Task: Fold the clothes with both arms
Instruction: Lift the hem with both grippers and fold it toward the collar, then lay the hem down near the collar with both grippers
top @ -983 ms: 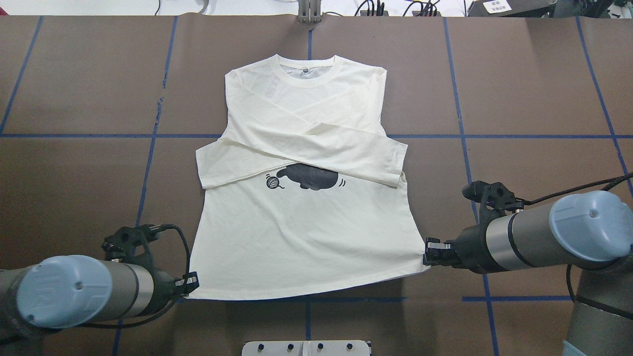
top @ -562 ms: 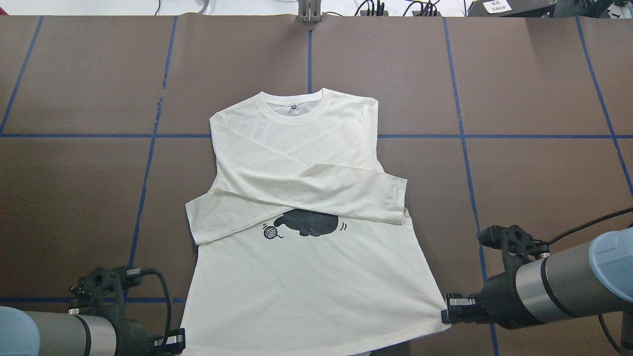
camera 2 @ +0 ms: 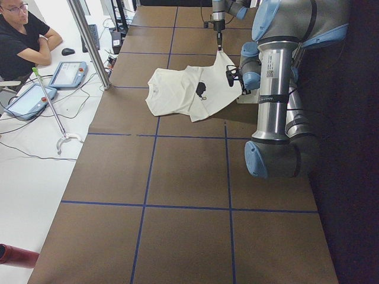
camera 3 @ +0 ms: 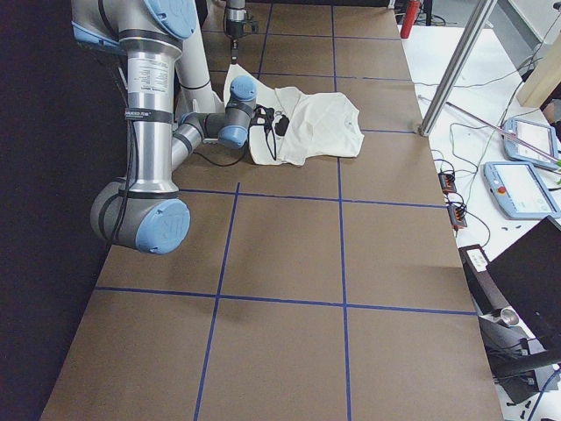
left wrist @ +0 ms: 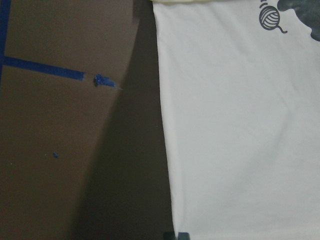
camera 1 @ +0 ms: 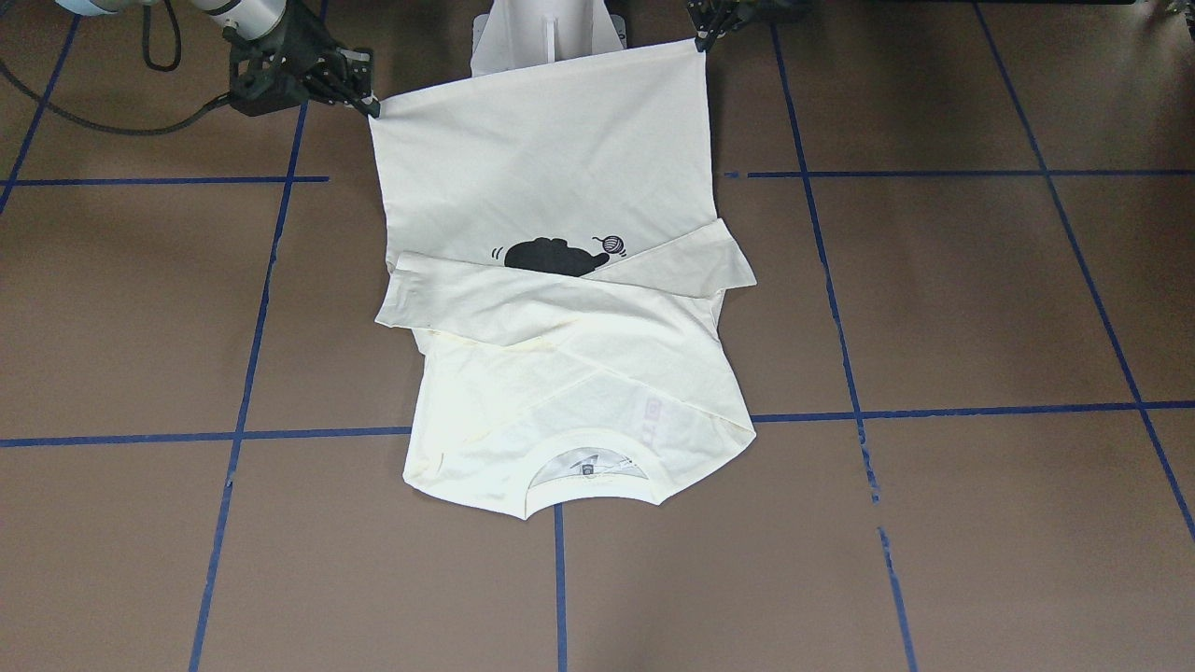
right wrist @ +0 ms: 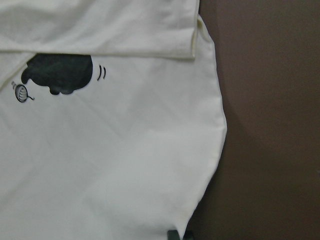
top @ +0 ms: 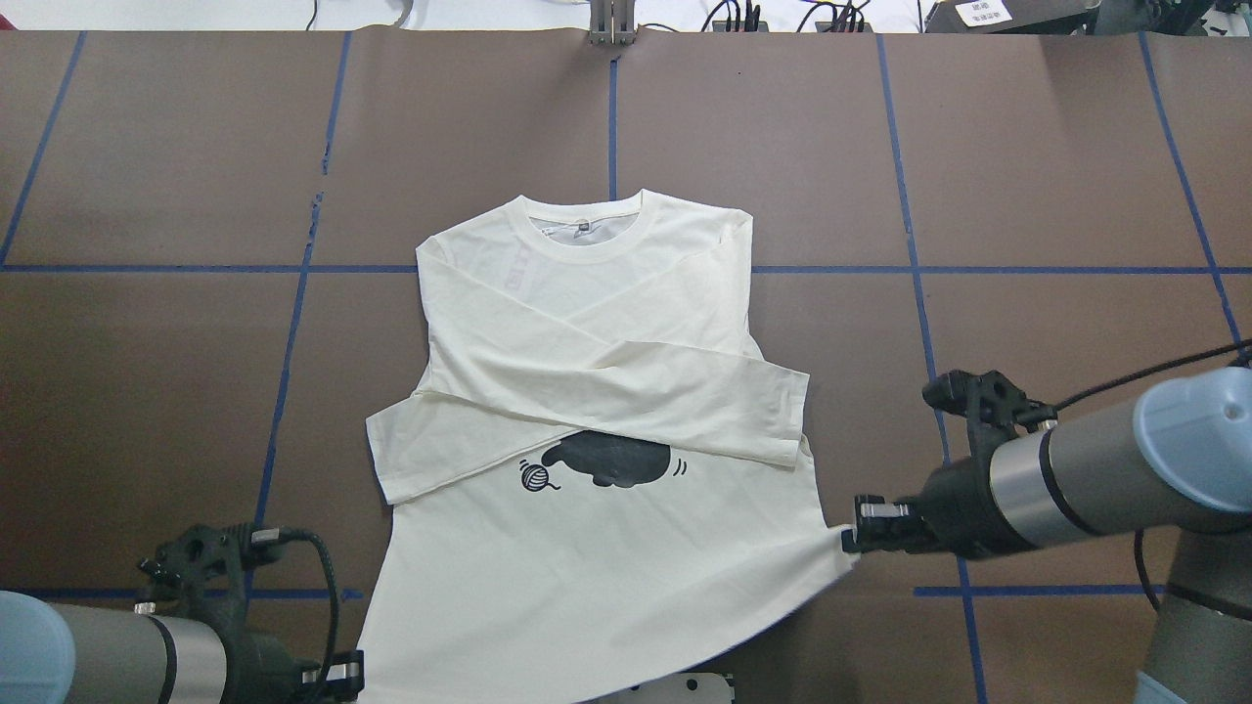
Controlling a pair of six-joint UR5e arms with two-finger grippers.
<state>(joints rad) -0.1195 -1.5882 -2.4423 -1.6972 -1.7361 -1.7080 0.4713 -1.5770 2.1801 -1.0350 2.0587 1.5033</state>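
Observation:
A cream T-shirt (top: 587, 567) with a black cat print (top: 611, 460) lies collar-away on the brown table, both sleeves folded across its chest. My left gripper (top: 344, 677) is shut on the hem's left corner at the view's bottom edge. My right gripper (top: 853, 538) is shut on the hem's right corner. In the front-facing view the shirt (camera 1: 560, 373) has its hem lifted between the left gripper (camera 1: 702, 39) and the right gripper (camera 1: 369, 103). Both wrist views show the cloth close below, in the left wrist view (left wrist: 240, 125) and the right wrist view (right wrist: 125, 150).
The white pedestal base (camera 1: 546, 33) stands at the table's near edge, partly under the lifted hem. Blue tape lines (top: 910, 269) grid the brown table. An operator (camera 2: 21, 35) sits past the far side beside tablets (camera 2: 68, 74) and a metal post (camera 2: 89, 41).
Both grippers dragged the shirt toward the robot by its hem. Since then the right gripper has moved forward again with its corner, and the left gripper has hardly moved.

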